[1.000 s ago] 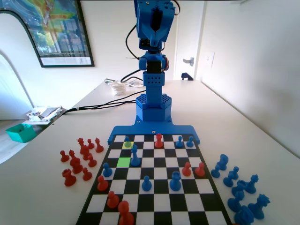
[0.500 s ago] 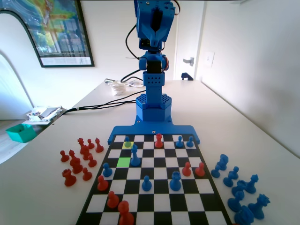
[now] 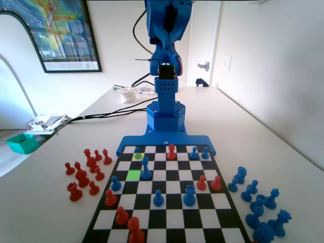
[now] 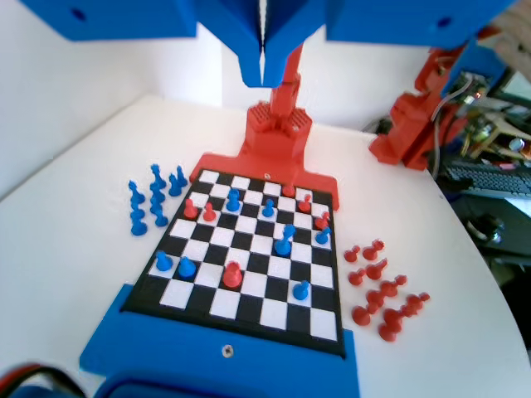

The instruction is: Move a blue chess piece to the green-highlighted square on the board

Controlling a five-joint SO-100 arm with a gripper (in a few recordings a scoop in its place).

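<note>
One small blue plastic pawn (image 3: 137,153) stands on the yellow-tinted square (image 3: 136,157); the bright green square (image 3: 133,175) nearby lies bare. Blue gripper (image 4: 262,75) raised high above the checkered board (image 4: 249,319), jaws closed, holding nothing.

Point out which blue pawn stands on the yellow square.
The blue pawn in the board's far row, left in the fixed view, diagonally behind the taller blue piece beside the green square.

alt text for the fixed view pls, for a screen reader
The blue arm stands raised at the far end of the board. A blue chess piece sits on a yellow square, just beyond the green-highlighted square. Captured red pieces lie left, blue ones right.
</note>
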